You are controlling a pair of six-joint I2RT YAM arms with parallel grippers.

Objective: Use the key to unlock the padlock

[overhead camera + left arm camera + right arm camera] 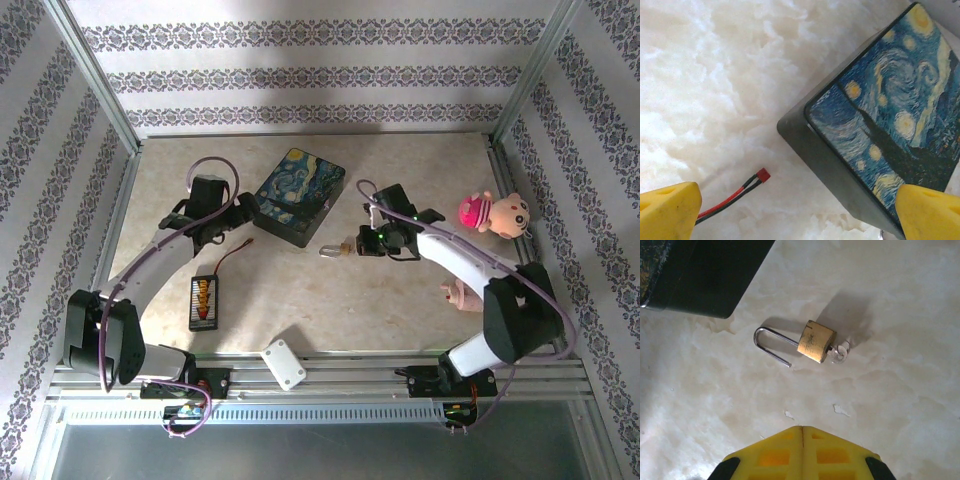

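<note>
Unlocking looks done: the shackle's one leg is free and the key (840, 351) sits in the keyhole.
The padlock (815, 342) lies on the table (900, 295) at 12 o'clock from the pinched-together, empty right gripper (802, 440). Its long axis has the shackle at 9 and the key at 3. Next probably just a clean retreat. The left gripper (800, 207) gapes, empty.

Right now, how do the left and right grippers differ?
The left gripper has its jaws spread wide; the right gripper has its jaws shut on nothing. The left one hangs by a corner of the starry-night box; the right one points at the padlock, lying apart from it on the table. Both have yellow fingers.
</note>
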